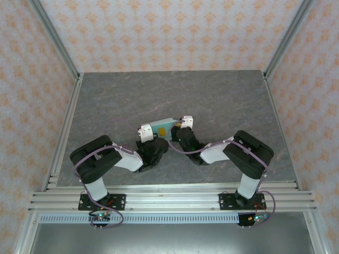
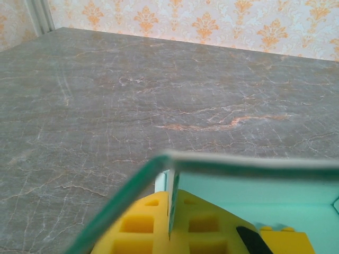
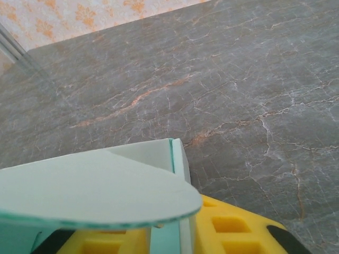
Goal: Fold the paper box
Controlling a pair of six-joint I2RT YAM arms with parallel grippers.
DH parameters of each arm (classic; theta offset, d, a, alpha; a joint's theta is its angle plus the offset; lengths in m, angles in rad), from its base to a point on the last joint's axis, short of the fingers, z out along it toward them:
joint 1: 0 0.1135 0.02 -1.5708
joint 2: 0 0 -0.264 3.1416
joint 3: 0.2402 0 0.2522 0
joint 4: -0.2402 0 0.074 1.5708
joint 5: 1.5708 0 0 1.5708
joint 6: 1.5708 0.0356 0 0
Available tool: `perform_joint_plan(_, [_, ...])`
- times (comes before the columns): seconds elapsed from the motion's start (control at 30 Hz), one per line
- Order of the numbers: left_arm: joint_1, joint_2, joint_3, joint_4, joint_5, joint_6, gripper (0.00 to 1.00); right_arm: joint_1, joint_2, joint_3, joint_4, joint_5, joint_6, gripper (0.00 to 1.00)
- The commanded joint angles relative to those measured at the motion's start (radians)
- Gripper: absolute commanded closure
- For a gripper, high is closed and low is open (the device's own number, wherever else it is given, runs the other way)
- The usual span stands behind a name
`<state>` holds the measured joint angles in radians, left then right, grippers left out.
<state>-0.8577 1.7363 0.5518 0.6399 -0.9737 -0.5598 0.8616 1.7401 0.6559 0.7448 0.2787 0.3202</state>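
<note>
Yellow finger pads (image 2: 159, 227) of the left hand (image 2: 172, 233) sit nearest the left wrist camera, one on each side of a thin upright wall of the paper box (image 2: 254, 193). The left hand is closed on that wall. Pale mint-green card slopes across above the pads, its darker green cut edge blurred.

From above, the box lies near the middle of the grey marbled counter (image 1: 222, 100), a little toward the near side. Both hands meet at it, the left hand at its left end and the right hand (image 1: 184, 124) at its right end.

At the right wrist, a rounded flap (image 3: 95, 190) lies over one yellow pad, and a card wall stands between the two pads. That hand is opening.

Orange-patterned wallpaper (image 1: 169, 32) rises behind the counter's far edge.
</note>
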Motion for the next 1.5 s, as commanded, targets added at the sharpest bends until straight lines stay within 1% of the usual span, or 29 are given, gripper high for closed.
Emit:
perform_joint_plan(0.0, [0.007,0.007,-0.014,-0.142,-0.054,-0.016,0.95,-0.013,-0.034,-0.021,-0.111,0.001,-0.012,0.69])
perform_joint_plan(0.17, [0.007,0.005,-0.006,-0.156,-0.056,-0.018,0.96,-0.013,-0.052,-0.045,-0.139,-0.026,-0.024,0.61])
perform_joint_plan(0.3, [0.008,-0.004,-0.006,-0.162,-0.06,-0.013,0.95,-0.013,-0.092,-0.066,-0.168,-0.048,-0.037,0.57])
perform_joint_plan(0.4, [0.008,-0.009,-0.004,-0.167,-0.063,-0.004,0.95,-0.013,-0.187,-0.062,-0.257,-0.052,-0.073,0.55])
perform_joint_plan(0.47, [0.008,-0.009,-0.001,-0.166,-0.061,0.004,0.95,-0.02,-0.27,-0.034,-0.356,-0.057,-0.107,0.53])
perform_joint_plan(0.57, [0.008,-0.006,0.001,-0.163,-0.059,0.006,0.95,-0.072,-0.355,0.033,-0.488,-0.148,-0.109,0.5])
perform_joint_plan(0.7, [0.008,-0.006,0.001,-0.161,-0.059,0.003,0.95,-0.128,-0.405,0.129,-0.573,-0.268,-0.079,0.44])
perform_joint_plan(0.8, [0.007,-0.004,-0.001,-0.161,-0.058,0.002,0.96,-0.155,-0.339,0.289,-0.732,-0.311,-0.054,0.4])
perform_joint_plan(0.83, [0.008,-0.003,0.0,-0.161,-0.056,0.0,0.95,-0.159,-0.292,0.366,-0.803,-0.315,-0.049,0.39])
perform_joint_plan(0.9, [0.006,-0.004,0.0,-0.163,-0.054,-0.003,0.96,-0.159,-0.223,0.456,-0.877,-0.306,-0.046,0.39])
perform_joint_plan(1.0, [0.005,-0.007,-0.001,-0.164,-0.055,-0.009,0.95,-0.16,-0.153,0.527,-0.901,-0.318,-0.04,0.39])
perform_joint_plan(1.1, [0.004,-0.013,-0.004,-0.167,-0.054,-0.014,0.95,-0.16,-0.08,0.624,-0.984,-0.353,-0.042,0.38])
perform_joint_plan(1.2, [0.004,-0.012,0.001,-0.177,-0.054,-0.013,0.95,-0.16,-0.044,0.647,-1.013,-0.366,-0.039,0.39])
perform_joint_plan(1.47, [0.003,-0.029,0.007,-0.216,-0.06,-0.028,0.92,-0.16,-0.043,0.585,-1.002,-0.385,-0.021,0.4])
